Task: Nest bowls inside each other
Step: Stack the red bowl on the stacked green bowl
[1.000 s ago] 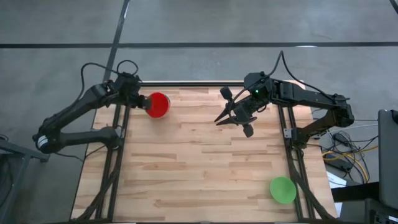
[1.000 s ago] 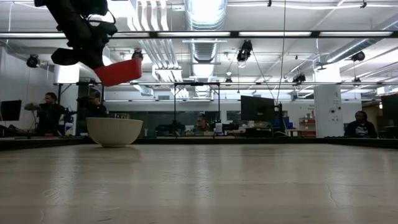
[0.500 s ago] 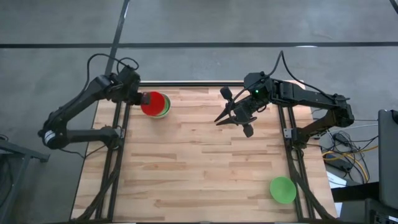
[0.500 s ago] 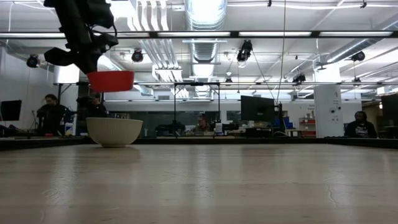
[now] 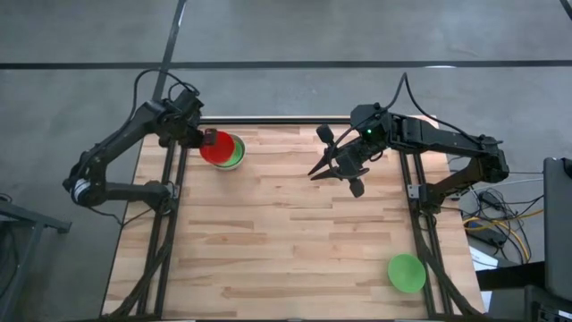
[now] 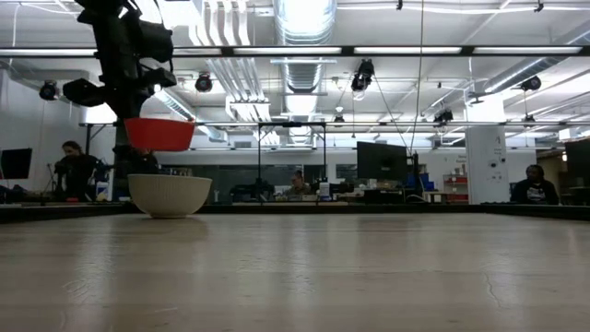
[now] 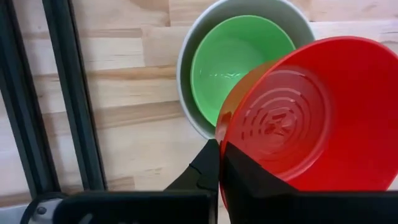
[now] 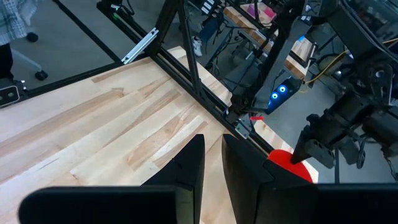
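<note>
My left gripper is shut on a red bowl at the table's far left. It holds the bowl level in the air, just above a whitish-grey bowl that stands on the table. A green bowl is nested in the whitish-grey one. The red bowl covers most of this pair from above. Another green bowl lies on the table at the near right. My right gripper hangs above the far middle, a narrow gap between its fingers and nothing in it. My left gripper pinches the red bowl's rim on the side toward the table's left edge, one finger inside the bowl and one outside. The fingers come steeply from above. The bowl hangs level, mouth up, clear of the bowls below.
Dark frame rails run along the table's left and right sides and across its far edge. The middle and near left of the wooden table show bare boards. People and desks show in the room behind.
My left gripper has swung and sunk toward the whitish-grey bowl, turning as it went. The red bowl, tilted a second ago, now hangs level and lower, a little farther toward the table's left edge. The grip has stayed shut.
</note>
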`<state>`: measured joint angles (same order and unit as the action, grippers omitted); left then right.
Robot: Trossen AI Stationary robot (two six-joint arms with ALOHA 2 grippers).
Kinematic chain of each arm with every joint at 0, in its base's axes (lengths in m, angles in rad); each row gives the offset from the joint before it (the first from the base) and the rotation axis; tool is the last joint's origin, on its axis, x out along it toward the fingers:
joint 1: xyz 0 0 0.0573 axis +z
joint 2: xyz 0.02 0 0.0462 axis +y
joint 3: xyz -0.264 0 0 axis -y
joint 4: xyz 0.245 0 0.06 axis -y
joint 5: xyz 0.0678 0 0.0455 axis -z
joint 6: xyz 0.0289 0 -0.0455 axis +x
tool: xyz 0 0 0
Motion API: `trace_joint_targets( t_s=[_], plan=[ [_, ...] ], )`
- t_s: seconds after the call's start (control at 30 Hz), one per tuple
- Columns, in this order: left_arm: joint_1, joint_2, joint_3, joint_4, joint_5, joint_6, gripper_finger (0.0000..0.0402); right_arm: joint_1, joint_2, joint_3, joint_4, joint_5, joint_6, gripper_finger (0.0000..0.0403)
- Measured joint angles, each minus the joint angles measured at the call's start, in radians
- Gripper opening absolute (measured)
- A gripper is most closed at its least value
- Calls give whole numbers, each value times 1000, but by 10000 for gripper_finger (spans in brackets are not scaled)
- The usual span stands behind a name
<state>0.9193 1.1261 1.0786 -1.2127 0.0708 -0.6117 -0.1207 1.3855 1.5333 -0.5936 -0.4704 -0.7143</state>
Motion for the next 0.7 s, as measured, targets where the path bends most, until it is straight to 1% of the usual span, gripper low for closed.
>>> trace_joint_targets(
  t_s=[0.17, 0.27, 0.53, 0.7],
  plan=[
    [3, 36, 0, 42, 0, 12, 4, 0, 0, 0, 0, 0, 0, 52],
    [3, 66, 0, 67, 0, 17, 8, 0, 0, 0, 0, 0, 0, 52],
    [3, 134, -1, 79, -2, 24, 5, 0, 0, 0, 0, 0, 0, 52],
    [7, 158, -1, 86, -10, 29, 11, 0, 0, 0, 0, 0, 0, 52]
  ],
)
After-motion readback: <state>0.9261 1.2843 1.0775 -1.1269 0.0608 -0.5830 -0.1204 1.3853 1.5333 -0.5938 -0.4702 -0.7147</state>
